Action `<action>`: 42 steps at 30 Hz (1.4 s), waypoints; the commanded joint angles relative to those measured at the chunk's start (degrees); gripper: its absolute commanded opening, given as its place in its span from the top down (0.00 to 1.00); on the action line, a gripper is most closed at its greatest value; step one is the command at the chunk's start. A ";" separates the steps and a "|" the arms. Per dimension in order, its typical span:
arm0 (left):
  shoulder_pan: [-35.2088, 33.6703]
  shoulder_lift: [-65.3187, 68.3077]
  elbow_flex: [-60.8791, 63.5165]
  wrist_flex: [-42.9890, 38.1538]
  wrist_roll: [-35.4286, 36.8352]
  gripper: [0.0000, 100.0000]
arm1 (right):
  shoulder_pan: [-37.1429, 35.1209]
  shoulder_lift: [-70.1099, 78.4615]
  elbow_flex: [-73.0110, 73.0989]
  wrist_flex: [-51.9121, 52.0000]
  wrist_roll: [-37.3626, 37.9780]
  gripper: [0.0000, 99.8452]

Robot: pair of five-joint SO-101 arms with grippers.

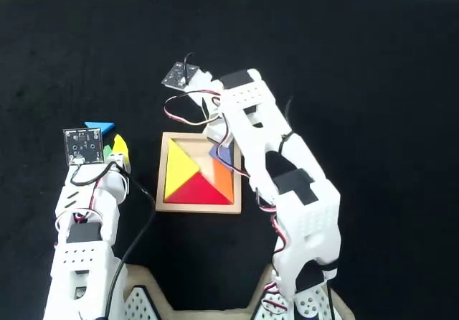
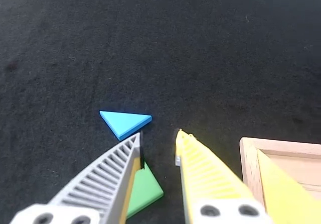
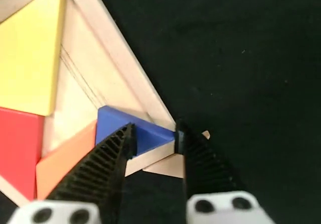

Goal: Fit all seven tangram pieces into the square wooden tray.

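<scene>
The square wooden tray (image 1: 162, 184) holds a yellow triangle (image 1: 178, 168), a red triangle (image 1: 197, 191) and an orange piece (image 1: 224, 180). My right gripper (image 3: 155, 136) is shut on a dark blue piece (image 3: 115, 126) at the tray's far right corner, where the piece lies partly over the rim (image 3: 120, 63). From above, the blue piece (image 1: 224, 152) shows under that arm. My left gripper (image 2: 158, 135) stands partly open left of the tray, above bare cloth. A light blue triangle (image 2: 125, 122) lies just beyond its grey finger (image 2: 118, 171), and a green piece (image 2: 144, 191) lies beside that finger.
Black cloth covers the table. The tray's corner (image 2: 249, 156) sits close to the left gripper's yellow finger (image 2: 200, 171). The right arm (image 1: 287, 184) stretches over the tray's right side. Loose wires (image 1: 183, 112) hang just beyond the tray.
</scene>
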 commanded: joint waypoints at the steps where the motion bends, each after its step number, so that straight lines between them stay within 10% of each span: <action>1: 0.57 -0.70 -0.40 -1.23 -0.44 0.88 | -1.41 0.48 0.13 0.97 0.18 0.96; 18: 0.48 -0.79 -0.40 -1.23 -0.44 0.88 | -3.25 -15.60 1.89 5.54 0.26 0.99; 42: 0.66 -0.79 -0.40 -1.14 -0.44 0.88 | -9.05 -21.32 25.10 -15.56 0.00 0.99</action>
